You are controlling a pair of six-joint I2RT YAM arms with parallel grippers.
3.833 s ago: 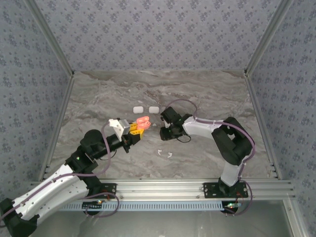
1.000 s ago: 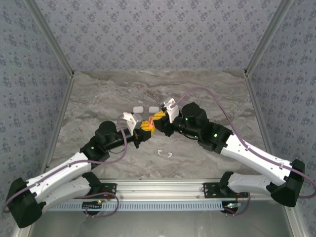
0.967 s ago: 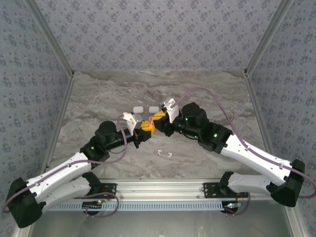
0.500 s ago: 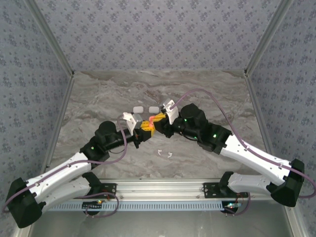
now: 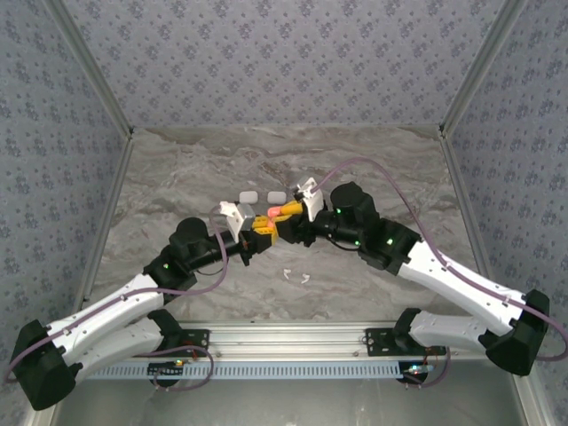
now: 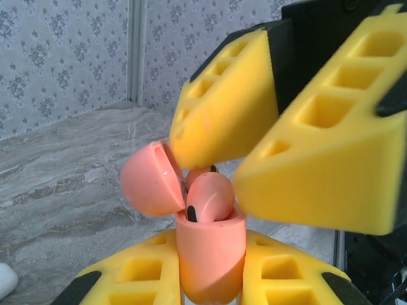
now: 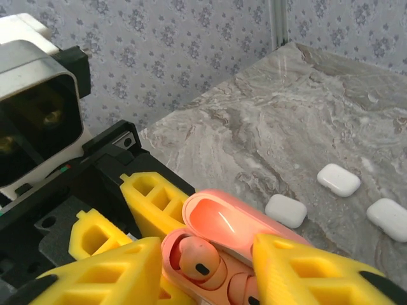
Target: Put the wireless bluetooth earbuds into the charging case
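A salmon-pink charging case (image 6: 210, 254) stands upright with my left gripper (image 6: 210, 283) shut on its body. Its lid (image 6: 151, 179) is hinged open. Two pink earbuds sit in its wells, one in front (image 7: 200, 257) and one beside it (image 7: 245, 289). My right gripper (image 7: 206, 273) hovers just over the case mouth, jaws apart and holding nothing, one yellow finger (image 6: 222, 101) close to the lid. From above, both grippers meet at the pink case (image 5: 275, 211) mid-table. Two white earbuds (image 5: 287, 272) (image 5: 304, 279) lie loose on the table nearer the arm bases.
Two white closed cases (image 5: 248, 196) (image 5: 276, 195) lie just behind the grippers on the marble table (image 5: 177, 169). A third white case (image 7: 389, 219) shows in the right wrist view. Patterned walls and metal frame posts bound the table.
My right gripper's jaws have spread apart and let go of the pink earbud, which now sits in the case. The right arm has risen from low over the table to the case. The left arm holds still.
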